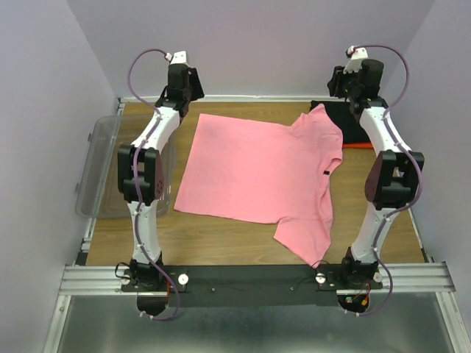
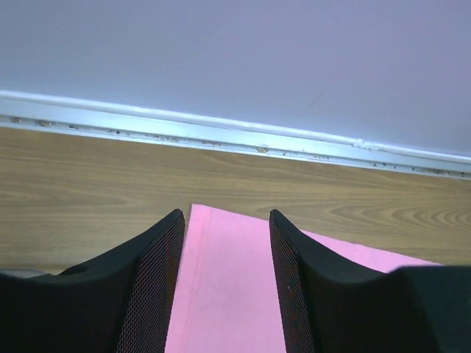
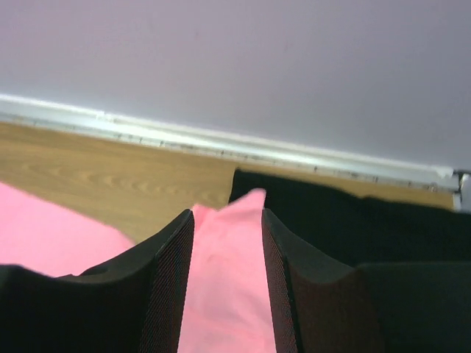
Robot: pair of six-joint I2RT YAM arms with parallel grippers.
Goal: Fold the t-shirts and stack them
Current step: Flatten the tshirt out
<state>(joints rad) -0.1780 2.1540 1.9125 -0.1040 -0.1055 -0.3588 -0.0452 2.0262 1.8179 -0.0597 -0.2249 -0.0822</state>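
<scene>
Black fingers of the left gripper (image 2: 226, 220) and right gripper (image 3: 227, 217) stood parted, held in the air clear of the pink t-shirt (image 1: 257, 173), which lay spread on the table (image 1: 243, 246). The first fold seemed in hand. Next, the right one needed to close on fabric.

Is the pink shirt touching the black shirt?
Touching. In the top view, the pink shirt has its sleeve lying over the black shirt at its left edge, with no wood showing between them.

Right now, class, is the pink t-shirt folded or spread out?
Spread out. The pink t-shirt lies flat on the wooden table, both sleeves sticking out, no fold across its body.
</scene>
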